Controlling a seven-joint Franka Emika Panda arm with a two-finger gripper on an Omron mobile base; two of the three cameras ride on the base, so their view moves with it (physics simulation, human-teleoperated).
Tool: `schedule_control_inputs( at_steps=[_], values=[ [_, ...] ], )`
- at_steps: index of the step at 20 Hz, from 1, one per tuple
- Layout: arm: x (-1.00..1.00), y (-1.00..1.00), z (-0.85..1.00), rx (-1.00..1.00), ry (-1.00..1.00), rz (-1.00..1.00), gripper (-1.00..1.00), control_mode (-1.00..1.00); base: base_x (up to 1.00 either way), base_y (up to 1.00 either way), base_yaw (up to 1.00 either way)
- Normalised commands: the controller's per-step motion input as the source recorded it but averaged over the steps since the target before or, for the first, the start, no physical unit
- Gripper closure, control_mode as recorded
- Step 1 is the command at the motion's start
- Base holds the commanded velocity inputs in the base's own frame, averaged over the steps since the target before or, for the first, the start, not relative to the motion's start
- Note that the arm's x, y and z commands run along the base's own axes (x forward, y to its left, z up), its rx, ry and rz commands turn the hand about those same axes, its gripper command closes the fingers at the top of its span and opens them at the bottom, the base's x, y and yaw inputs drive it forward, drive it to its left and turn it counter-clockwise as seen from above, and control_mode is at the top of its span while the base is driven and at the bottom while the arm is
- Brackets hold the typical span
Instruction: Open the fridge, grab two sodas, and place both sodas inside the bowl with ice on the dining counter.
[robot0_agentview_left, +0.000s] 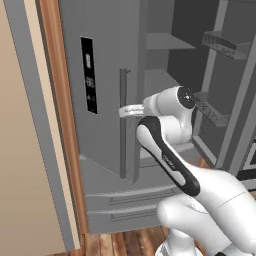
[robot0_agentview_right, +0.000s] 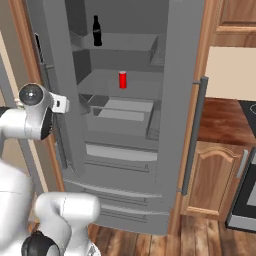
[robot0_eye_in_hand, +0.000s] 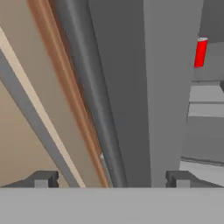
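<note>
A simulated kitchen with wood floor holds the tall grey French-door fridge (robot0_agentview_right: 125, 125), both doors swung open. The two-finger gripper (robot0_eye_in_hand: 111, 177) has its dark fingertips (robot0_eye_in_hand: 43, 178) wide apart, with the door's long vertical bar handle (robot0_eye_in_hand: 94, 109) between them, not clamped. Beyond the fingers, on grey shelves, stand the small red can (robot0_agentview_right: 122, 79) and, higher, the slim black cola bottle (robot0_agentview_right: 97, 30).

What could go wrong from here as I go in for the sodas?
The pincer stands open around the left door's bar handle; pulling away carelessly could snag it and swing the left door.
That door looks only partly open, so the arm may clip its edge when reaching inside.
The red can and the black bottle stand upright on separate shelves; a glancing touch could tip either, the tall bottle especially.
</note>
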Motion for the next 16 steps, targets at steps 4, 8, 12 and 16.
schedule_control_inputs(
  at_steps=[4, 8, 12, 16],
  values=[
    [-0.71, -0.66, 0.22, 0.31, -0.06, 0.0, -1.0, -1.0, 0.0, 0.0, 0.0],
    [-0.02, -0.72, 0.32, 0.34, 0.02, 0.0, -1.0, -1.0, 0.0, 0.0, 0.0],
    [0.32, -0.58, 0.25, 0.36, 0.08, 0.0, -1.0, -1.0, 0.0, 0.0, 0.0],
    [0.63, -0.35, 0.19, 0.31, 0.16, 0.0, -1.0, -1.0, 0.0, 0.0, 0.0]
  ],
)
